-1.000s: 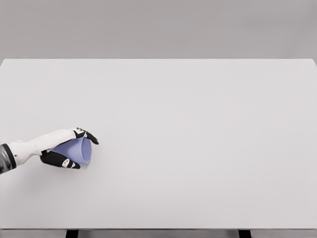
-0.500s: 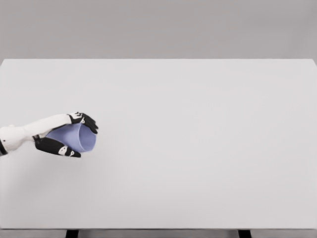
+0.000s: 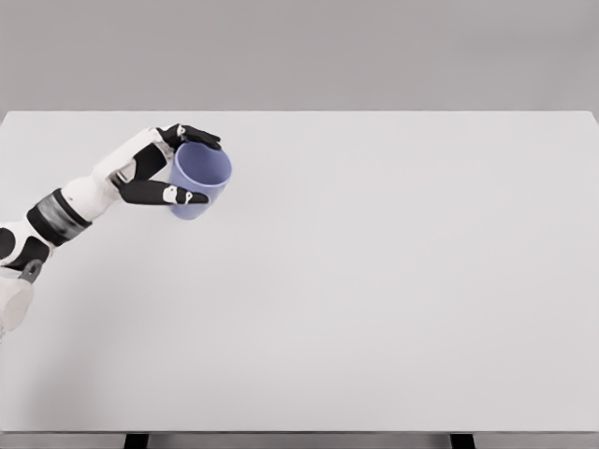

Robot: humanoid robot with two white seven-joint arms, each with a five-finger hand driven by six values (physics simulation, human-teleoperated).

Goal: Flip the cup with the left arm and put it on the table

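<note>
over the plain white table (image 3: 374, 281), the left hand (image 3: 154, 173) grips an unmarked blue cup (image 3: 199, 180).

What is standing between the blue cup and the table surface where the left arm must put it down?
Nothing visible. The left robot hand grips the blue cup, its opening in view, and the white table around it shows no other objects.

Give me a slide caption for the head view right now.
Left hand grips the blue cup, its opening tilted toward the camera, over the white table.
</note>
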